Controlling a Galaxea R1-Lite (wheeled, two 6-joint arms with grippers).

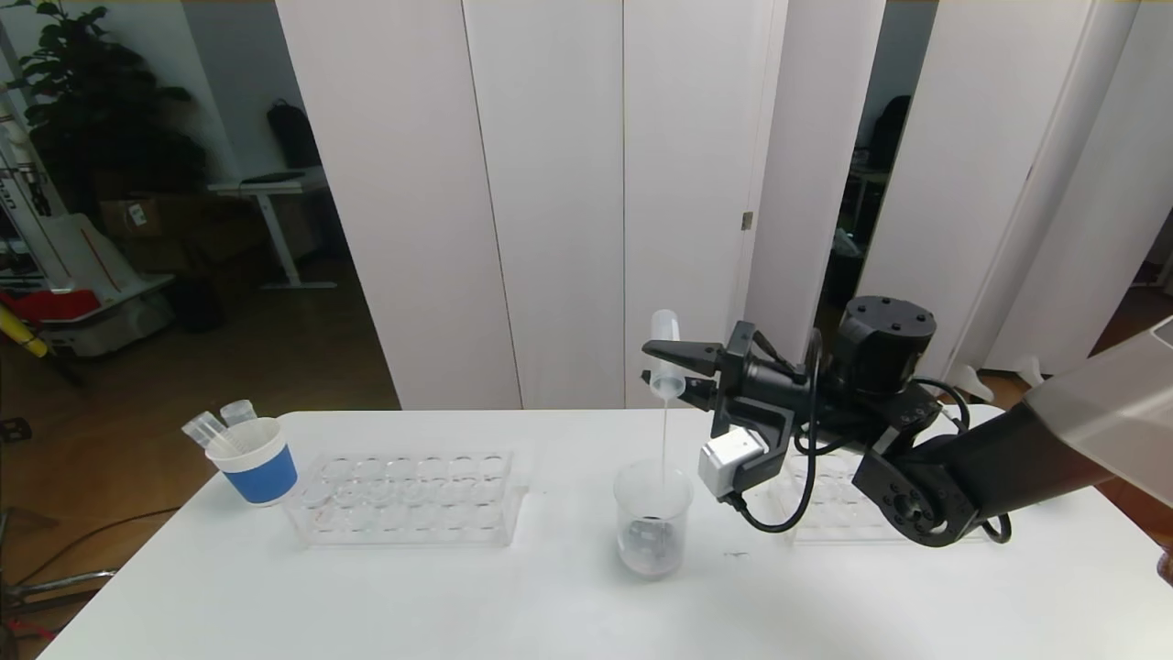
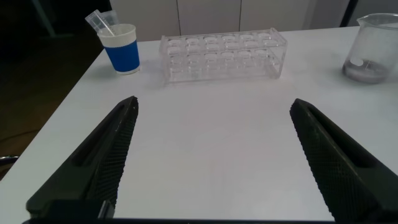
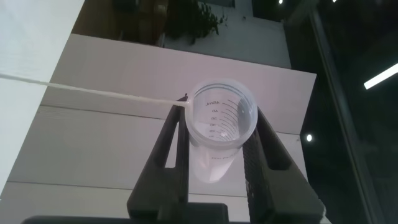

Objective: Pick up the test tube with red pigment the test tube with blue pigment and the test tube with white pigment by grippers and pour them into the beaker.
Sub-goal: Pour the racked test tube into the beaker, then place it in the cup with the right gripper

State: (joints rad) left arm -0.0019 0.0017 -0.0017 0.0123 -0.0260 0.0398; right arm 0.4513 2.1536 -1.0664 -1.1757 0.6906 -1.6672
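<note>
My right gripper (image 1: 674, 367) is shut on the test tube with white pigment (image 1: 666, 353) and holds it tipped mouth-down above the beaker (image 1: 652, 518). A thin white stream (image 1: 663, 440) runs from the tube's rim into the beaker, which holds greyish liquid at the bottom. In the right wrist view the tube (image 3: 214, 158) sits between the fingers of the gripper (image 3: 219, 115), and the stream (image 3: 93, 93) leaves its rim. My left gripper (image 2: 214, 104) is open and empty over bare table; the beaker (image 2: 373, 50) shows far off. No tube with blue or red liquid is in view.
A blue-and-white paper cup (image 1: 255, 463) holding two clear tubes (image 1: 215, 426) stands at the table's far left. A clear tube rack (image 1: 408, 495) lies beside it, left of the beaker. A second clear rack (image 1: 825, 513) lies under the right arm.
</note>
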